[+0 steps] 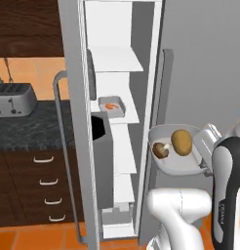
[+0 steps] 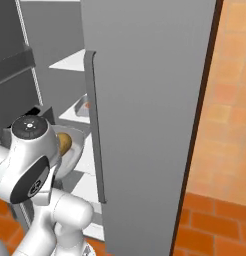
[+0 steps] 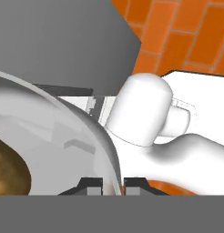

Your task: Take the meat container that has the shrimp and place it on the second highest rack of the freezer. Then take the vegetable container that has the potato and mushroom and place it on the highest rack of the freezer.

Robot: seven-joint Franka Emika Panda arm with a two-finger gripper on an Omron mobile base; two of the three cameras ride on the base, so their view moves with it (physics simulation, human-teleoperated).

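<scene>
The freezer stands open, showing its white interior. The meat container with the orange shrimp rests on the second highest rack, below the bare highest rack. My gripper is shut on the right rim of the grey vegetable container, held in the air in front of the freezer's opening, lower than both racks. Inside it lie the potato and the mushroom. In the hand view my gripper pinches the container's rim, with the potato at the left.
The open freezer door with its long handle stands to the left. The closed right door is just behind the container. A toaster sits on the dark counter above drawers.
</scene>
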